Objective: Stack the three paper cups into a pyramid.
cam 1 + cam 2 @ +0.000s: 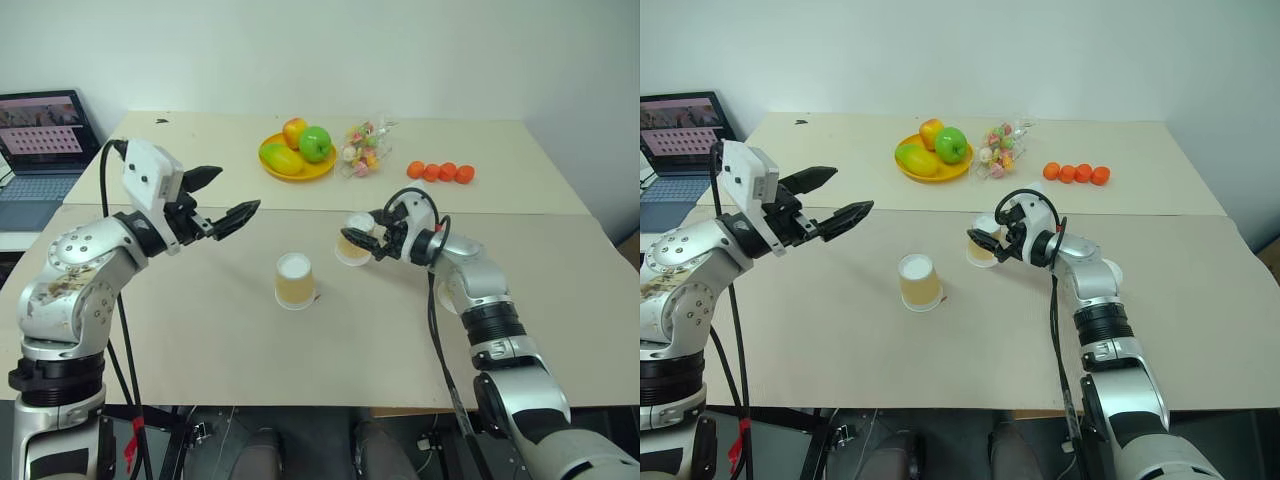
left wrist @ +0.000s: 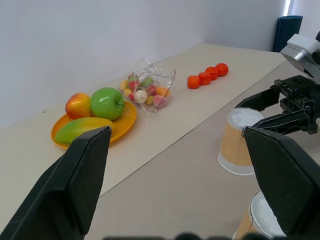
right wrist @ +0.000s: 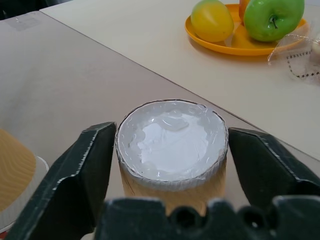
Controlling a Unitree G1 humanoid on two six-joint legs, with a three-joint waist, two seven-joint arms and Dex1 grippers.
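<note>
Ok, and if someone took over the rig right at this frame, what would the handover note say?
Left gripper: open, empty, above the table, left of the middle cup.
Right gripper: fingers closed against the sides of the right cup, which is base up; I cannot tell if it is lifted.
Middle cup: upside down, standing alone.
Third cup: probably the white rim behind the right arm, mostly hidden.
Done: nothing stacked.
Left: two cups side by side, one on top.
</note>
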